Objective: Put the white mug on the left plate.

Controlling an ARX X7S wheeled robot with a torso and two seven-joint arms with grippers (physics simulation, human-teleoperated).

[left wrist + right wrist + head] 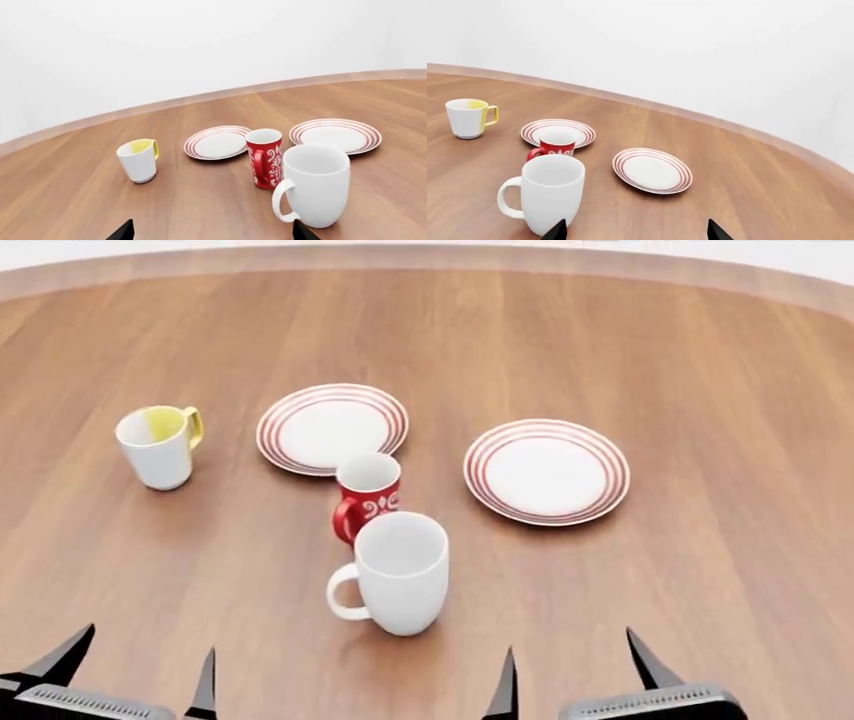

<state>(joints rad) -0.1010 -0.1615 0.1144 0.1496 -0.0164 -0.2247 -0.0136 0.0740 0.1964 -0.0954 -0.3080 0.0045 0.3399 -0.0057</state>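
The white mug [396, 575] stands upright on the wooden table, handle to the left, just in front of the red mug [366, 497]. It also shows in the left wrist view [313, 184] and the right wrist view [547, 192]. The left plate [331, 427], white with red rings, lies behind the red mug; it shows in the left wrist view [217, 142] and the right wrist view [558, 132]. My left gripper [140, 678] is open and empty at the near left. My right gripper [571, 672] is open and empty at the near right. Both are short of the white mug.
A second ringed plate [546, 470] lies to the right of the red mug. A white mug with yellow inside [159, 445] stands at the far left. The wooden table [694, 570] has a curved far edge against a white wall.
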